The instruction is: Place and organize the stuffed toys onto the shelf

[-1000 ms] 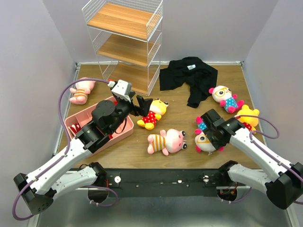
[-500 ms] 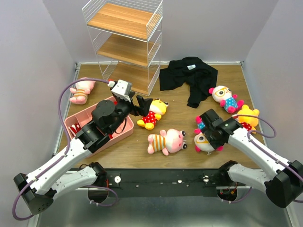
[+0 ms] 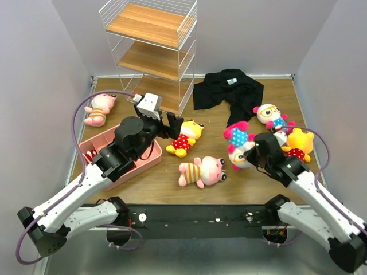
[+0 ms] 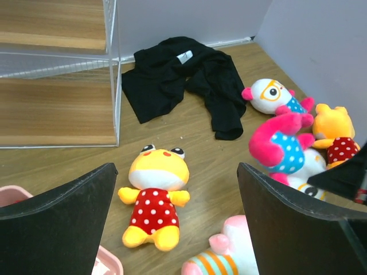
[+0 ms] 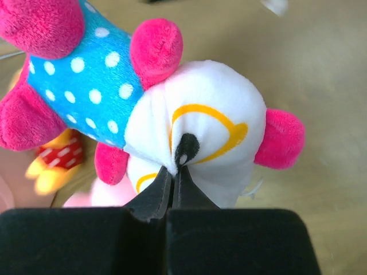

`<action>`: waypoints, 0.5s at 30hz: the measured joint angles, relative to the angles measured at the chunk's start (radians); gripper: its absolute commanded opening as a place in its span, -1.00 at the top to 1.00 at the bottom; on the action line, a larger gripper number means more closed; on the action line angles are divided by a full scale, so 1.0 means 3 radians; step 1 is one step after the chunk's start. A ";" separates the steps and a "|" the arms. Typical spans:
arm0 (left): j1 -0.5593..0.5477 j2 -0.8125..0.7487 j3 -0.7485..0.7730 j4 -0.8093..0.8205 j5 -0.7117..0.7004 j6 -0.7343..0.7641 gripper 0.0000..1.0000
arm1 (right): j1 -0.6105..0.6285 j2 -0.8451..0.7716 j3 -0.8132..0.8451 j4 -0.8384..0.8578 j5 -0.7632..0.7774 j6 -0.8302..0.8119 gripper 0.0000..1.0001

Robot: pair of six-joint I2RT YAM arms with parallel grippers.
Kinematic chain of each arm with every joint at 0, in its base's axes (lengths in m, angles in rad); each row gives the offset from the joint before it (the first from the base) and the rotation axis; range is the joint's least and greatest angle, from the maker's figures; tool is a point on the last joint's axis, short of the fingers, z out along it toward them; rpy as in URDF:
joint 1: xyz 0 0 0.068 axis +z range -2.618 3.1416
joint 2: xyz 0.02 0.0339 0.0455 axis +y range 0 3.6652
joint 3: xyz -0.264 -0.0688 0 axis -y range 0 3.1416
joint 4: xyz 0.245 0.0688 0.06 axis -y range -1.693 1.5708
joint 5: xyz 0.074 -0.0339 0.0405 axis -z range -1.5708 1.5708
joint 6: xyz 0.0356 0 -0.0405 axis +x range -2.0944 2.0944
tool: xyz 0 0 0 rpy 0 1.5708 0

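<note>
My right gripper [image 5: 175,170] [image 3: 253,151] is shut, pinching the face of a white-faced toy with glasses [image 5: 200,114] [image 3: 237,145] [image 4: 285,148], which hangs upside down off the table. My left gripper [image 4: 176,169] [image 3: 172,126] is open above a yellow toy in red polka dots [image 4: 153,197] [image 3: 184,137] and touches nothing. A pink striped toy [image 3: 200,171] lies at the front centre. Another pink one [image 3: 98,109] lies far left. A second glasses toy [image 3: 269,117] and a second yellow toy [image 3: 297,143] lie at the right. The shelf [image 3: 150,51] stands at the back left.
A black cloth [image 3: 229,94] [image 4: 178,74] lies at the back, right of the shelf. A pink compartment tray [image 3: 150,156] sits under my left arm at the front left. Grey walls close the table on the left, back and right.
My right gripper has shut on the white-faced toy and lifted it off the table, up and to the left. My left gripper has shifted slightly and stays open.
</note>
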 measured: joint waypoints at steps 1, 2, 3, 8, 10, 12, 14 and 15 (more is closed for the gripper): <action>0.0000 0.0033 0.0069 -0.0099 -0.0020 -0.0025 -0.90 | 0.0000 -0.0164 0.0000 0.0169 -0.0100 -0.0249 0.99; 0.0000 0.0061 0.0150 -0.0197 -0.0037 -0.0080 -0.90 | 0.0000 -0.0328 0.0009 0.0341 -0.0234 -0.0562 0.99; 0.0001 0.0069 0.0198 -0.0261 -0.0041 -0.0107 -0.90 | 0.0000 -0.0412 0.0017 0.0431 -0.0296 -0.0696 0.99; 0.0000 0.0009 0.0360 -0.0539 0.0226 -0.0336 -0.84 | -0.0008 -0.0420 0.0233 0.0759 -0.1025 -0.1540 0.99; 0.0000 0.0018 0.0463 -0.0661 0.0388 -0.0420 -0.83 | -0.0011 -0.0326 0.0305 0.0909 -0.1513 -0.1829 0.99; 0.0001 0.0031 0.0551 -0.0741 0.0573 -0.0510 -0.83 | -0.0009 -0.0226 0.0326 0.1005 -0.1897 -0.1972 0.99; 0.0004 0.0037 0.0568 -0.0754 0.0821 -0.0563 -0.83 | -0.0009 -0.0193 0.0326 0.1043 -0.2107 -0.2033 0.99; 0.0001 0.0057 0.0568 -0.0769 0.1007 -0.0568 -0.82 | -0.0009 -0.0192 0.0326 0.1085 -0.2260 -0.2069 0.99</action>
